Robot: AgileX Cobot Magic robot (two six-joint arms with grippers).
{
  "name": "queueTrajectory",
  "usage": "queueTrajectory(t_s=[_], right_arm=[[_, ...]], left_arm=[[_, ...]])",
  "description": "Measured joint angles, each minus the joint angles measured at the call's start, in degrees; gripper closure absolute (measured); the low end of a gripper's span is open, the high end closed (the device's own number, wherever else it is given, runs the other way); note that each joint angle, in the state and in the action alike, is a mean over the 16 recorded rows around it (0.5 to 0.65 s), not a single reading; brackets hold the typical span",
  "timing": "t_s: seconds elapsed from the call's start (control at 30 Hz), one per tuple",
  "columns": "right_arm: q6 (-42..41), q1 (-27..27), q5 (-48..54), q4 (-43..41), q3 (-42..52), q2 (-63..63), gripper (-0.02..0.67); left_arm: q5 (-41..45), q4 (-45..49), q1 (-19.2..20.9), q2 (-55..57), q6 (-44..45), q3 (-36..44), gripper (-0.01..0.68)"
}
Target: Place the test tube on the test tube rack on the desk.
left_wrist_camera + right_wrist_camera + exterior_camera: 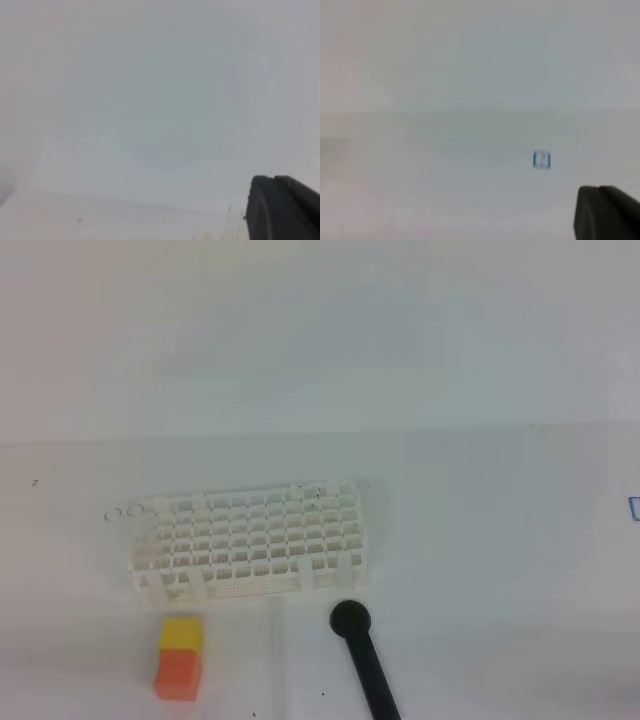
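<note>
The white lattice test tube rack (250, 538) stands on the white desk (480, 540) left of centre in the exterior high view. Just in front of it, a faint, thin clear outline that looks like the test tube (279, 660) lies on the desk, running toward the near edge. No gripper shows in that view. In the left wrist view my left gripper (274, 179) is a pair of dark fingers pressed together at the lower right, holding nothing. My right gripper (597, 189) looks the same in the right wrist view, shut and empty over bare desk.
An orange-yellow block (180, 658) sits in front of the rack's left end. A black rod with a round end (362, 655) lies right of the faint tube. A small blue square mark (541, 159) is on the desk at the right.
</note>
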Motion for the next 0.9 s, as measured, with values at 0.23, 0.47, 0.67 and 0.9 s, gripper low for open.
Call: queueTrajectory(t_s=[0.23, 0.47, 0.67, 0.9], right_arm=[[0.04, 0.00, -5.31, 0.00, 0.00, 0.00, 0.650], [0.11, 0.00, -12.74, -0.05, -0.11, 0.00, 0.650], [0.16, 0.00, -12.48, -0.86, -3.11, 0.00, 0.650], [0.17, 0.00, -1.66, -2.18, -12.32, 1.26, 0.650]], left_arm=[[-2.12, -0.02, 0.00, 0.00, -0.07, 0.25, 0.674], [-7.51, 1.99, -0.05, 0.00, -6.40, 0.02, 0.674], [-5.16, 10.19, -0.10, 0.85, -17.74, -5.13, 0.674], [14.33, 18.23, -0.12, 5.41, -29.56, -17.88, 0.674]])
